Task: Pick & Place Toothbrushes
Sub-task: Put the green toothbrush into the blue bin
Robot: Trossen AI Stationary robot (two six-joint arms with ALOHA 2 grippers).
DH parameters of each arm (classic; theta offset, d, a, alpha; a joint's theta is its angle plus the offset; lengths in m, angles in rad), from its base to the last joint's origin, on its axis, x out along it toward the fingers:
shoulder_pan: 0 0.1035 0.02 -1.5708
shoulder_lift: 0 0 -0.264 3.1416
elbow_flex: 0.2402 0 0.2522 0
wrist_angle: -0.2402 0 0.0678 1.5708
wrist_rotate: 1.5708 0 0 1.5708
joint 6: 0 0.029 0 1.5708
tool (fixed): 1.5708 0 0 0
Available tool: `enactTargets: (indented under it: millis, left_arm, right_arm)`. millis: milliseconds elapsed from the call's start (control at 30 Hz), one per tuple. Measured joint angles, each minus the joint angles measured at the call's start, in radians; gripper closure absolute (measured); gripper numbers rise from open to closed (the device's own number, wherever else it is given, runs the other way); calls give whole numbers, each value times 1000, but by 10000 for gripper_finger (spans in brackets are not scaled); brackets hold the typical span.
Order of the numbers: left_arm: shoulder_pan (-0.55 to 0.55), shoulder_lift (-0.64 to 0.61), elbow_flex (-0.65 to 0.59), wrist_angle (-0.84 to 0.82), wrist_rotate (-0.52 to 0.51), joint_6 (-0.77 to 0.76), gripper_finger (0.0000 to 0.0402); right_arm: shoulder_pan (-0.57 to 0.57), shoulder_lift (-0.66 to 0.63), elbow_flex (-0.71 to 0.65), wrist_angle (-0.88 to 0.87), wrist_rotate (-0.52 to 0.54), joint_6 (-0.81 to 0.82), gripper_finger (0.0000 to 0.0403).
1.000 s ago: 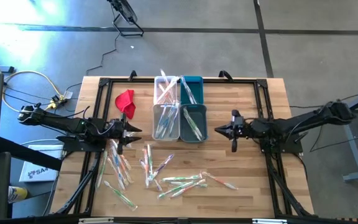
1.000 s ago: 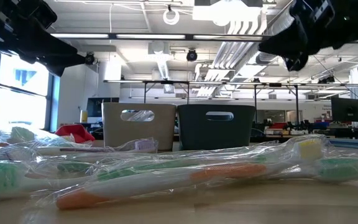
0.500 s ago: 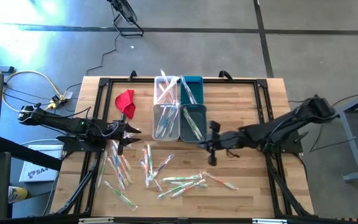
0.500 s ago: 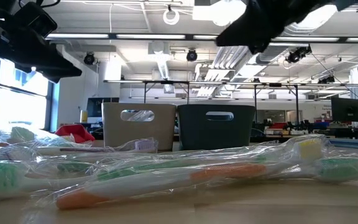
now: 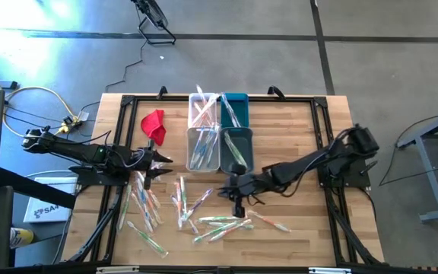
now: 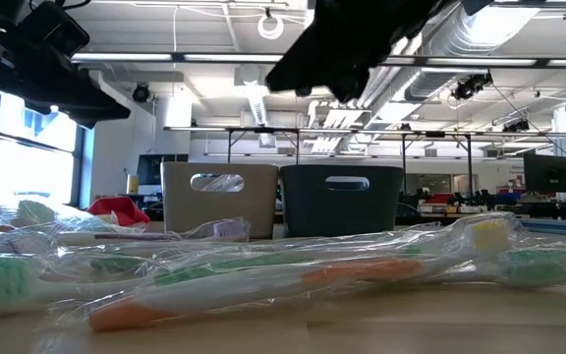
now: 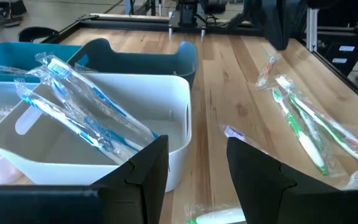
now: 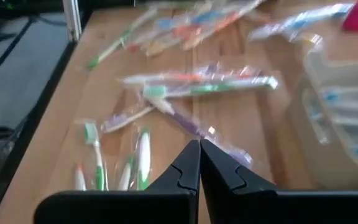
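Note:
Several wrapped toothbrushes (image 5: 204,211) lie loose on the wooden table's near middle; they also fill the foreground of the low view (image 6: 263,270) and show in the right wrist view (image 8: 197,87). More toothbrushes (image 7: 86,115) lie in the bins. My right gripper (image 5: 221,190) hangs shut above the loose pile, near its far edge, clear of it (image 8: 199,158). My left gripper (image 5: 164,161) waits open at the table's left, just left of the bins, with nothing between its fingers (image 7: 197,168).
Four small bins (image 5: 219,129) stand in a block at the far middle, white ones on the left and teal ones on the right. A red cloth (image 5: 153,123) lies left of them. A black frame (image 5: 322,114) runs around the table top.
My right gripper has swept from the table's right side toward the left and the near edge, ending over the loose toothbrushes. It has tipped further down and stayed shut. The toothbrushes have kept their places.

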Motion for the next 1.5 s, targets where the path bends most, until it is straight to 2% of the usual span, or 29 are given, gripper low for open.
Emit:
enactTargets:
  millis: [167,333,600,700,900,1000,1500]
  left_arm:
    - [0,0,0,3,-3,44,242]
    - [0,0,0,2,-3,38,242]
    - [0,0,0,0,-3,-16,242]
    - [0,0,0,-5,-3,-42,242]
    - [0,0,0,-4,-3,-51,242]
    - [0,0,0,-5,-4,-62,242]
    - [0,0,0,-4,-5,-62,242]
  right_arm:
    - [5,75,36,-45,-22,70,399]
    - [31,115,39,-41,-112,65,399]
    - [74,148,39,-12,-106,44,398]
    - [87,165,41,28,-101,37,379]
    - [102,217,38,43,-83,64,296]
    - [103,251,39,65,-79,63,268]
    - [103,308,39,55,-40,66,256]
